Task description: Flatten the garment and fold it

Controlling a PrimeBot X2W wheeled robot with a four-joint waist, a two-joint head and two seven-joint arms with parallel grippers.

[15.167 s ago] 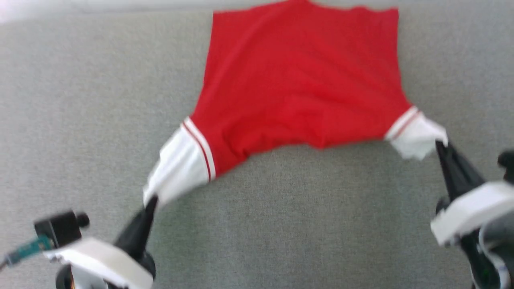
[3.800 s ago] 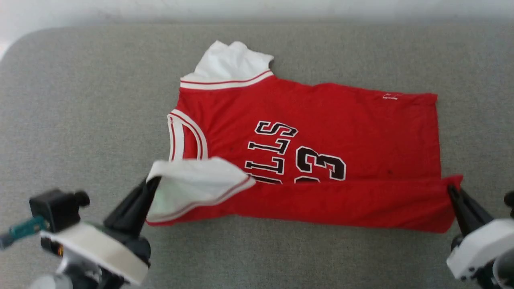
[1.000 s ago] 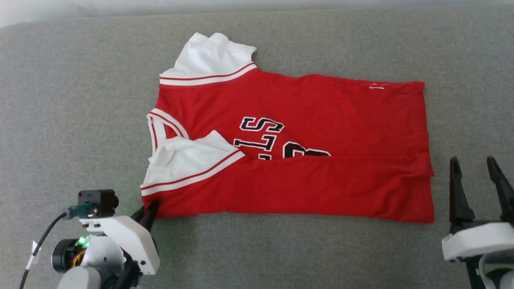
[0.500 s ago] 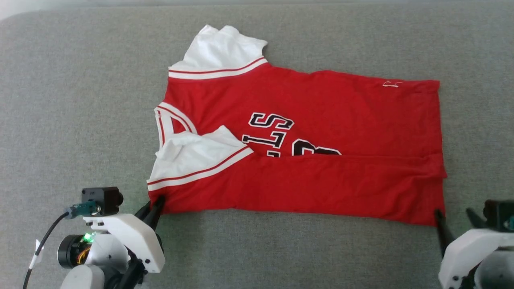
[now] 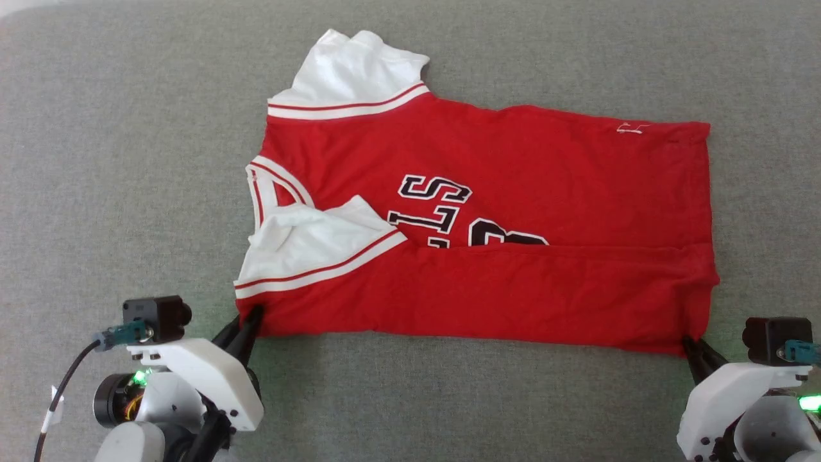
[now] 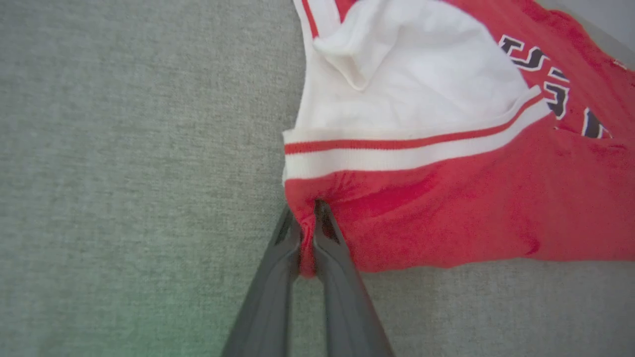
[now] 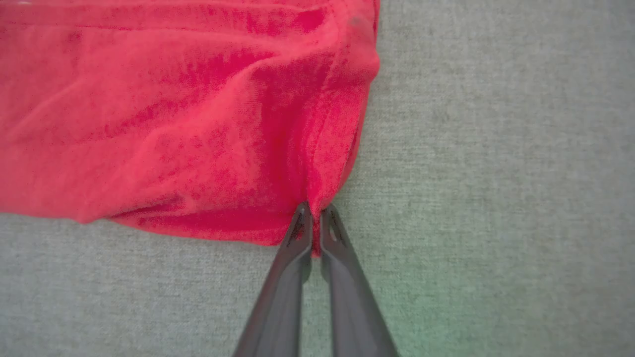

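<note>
The garment (image 5: 487, 212) lies flat on the grey cloth-covered bench (image 5: 128, 160). Its long axis runs side to side across the head view, with the collar end on the robot's left and the hem end on its right. The near long edge is already turned over toward the middle, hiding the lower part of the black letters.

The left fingers (image 5: 247, 328) are pinched together on the near corner just below the white striped sleeve trim. The right fingers (image 5: 696, 354) are pinched together on the near hem corner. The whole garment therefore lies ahead of both pairs, away from the robot, with one arm at each end of the folded edge. Any next fold probably has to carry that edge forward, both ends together.

The head view gives the full layout, including the far white sleeve (image 5: 359, 67) sticking out beyond the body. The left wrist view shows red cloth squeezed between the left fingers (image 6: 278, 282) and a rumpled near sleeve (image 6: 412, 84). The right wrist view shows the hem drawn into a ridge at the right fingers (image 7: 347, 287).
</note>
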